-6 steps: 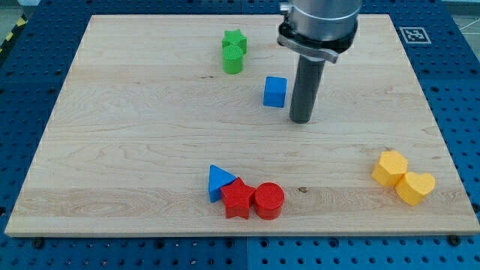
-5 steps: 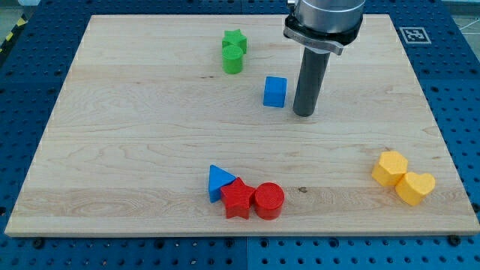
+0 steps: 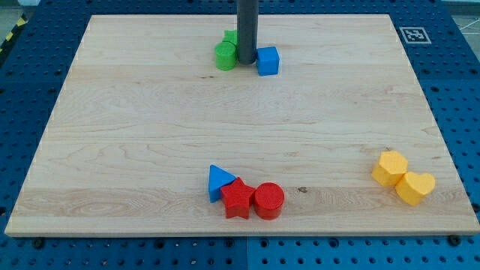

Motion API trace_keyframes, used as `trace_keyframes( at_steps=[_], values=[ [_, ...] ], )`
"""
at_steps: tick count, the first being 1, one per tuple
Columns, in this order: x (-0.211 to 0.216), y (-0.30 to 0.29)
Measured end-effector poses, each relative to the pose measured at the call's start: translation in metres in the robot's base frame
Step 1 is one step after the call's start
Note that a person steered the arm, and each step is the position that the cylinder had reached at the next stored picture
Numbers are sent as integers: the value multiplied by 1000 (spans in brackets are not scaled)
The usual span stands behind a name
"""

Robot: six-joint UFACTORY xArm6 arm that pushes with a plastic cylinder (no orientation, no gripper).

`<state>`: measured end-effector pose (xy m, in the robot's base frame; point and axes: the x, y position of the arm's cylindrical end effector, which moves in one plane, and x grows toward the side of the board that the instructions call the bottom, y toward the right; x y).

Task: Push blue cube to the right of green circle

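The blue cube (image 3: pixel 268 61) sits near the view's top, just right of my tip (image 3: pixel 247 61). The green circle (image 3: pixel 225 56) lies just left of my tip, with the green star (image 3: pixel 230 37) behind it, partly hidden by the rod. My tip stands between the green circle and the blue cube, close to both; I cannot tell whether it touches them.
A blue triangle (image 3: pixel 219 181), a red star (image 3: pixel 238 199) and a red circle (image 3: pixel 268 200) cluster at the view's bottom centre. Two yellow blocks (image 3: pixel 391 167) (image 3: pixel 415 187) lie at the bottom right. The wooden board (image 3: pixel 135 135) ends in blue pegboard all round.
My tip has moved up and left, from right of the blue cube to between it and the green circle. The blue cube has shifted up. The green circle has shifted slightly left.
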<state>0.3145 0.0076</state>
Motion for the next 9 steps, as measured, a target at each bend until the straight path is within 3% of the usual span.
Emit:
trace_keyframes(
  at_steps=[2,4,5,8,9],
  values=[
    [80,22],
    [58,104],
    [46,103],
    [41,0],
    [41,-2]
  ],
)
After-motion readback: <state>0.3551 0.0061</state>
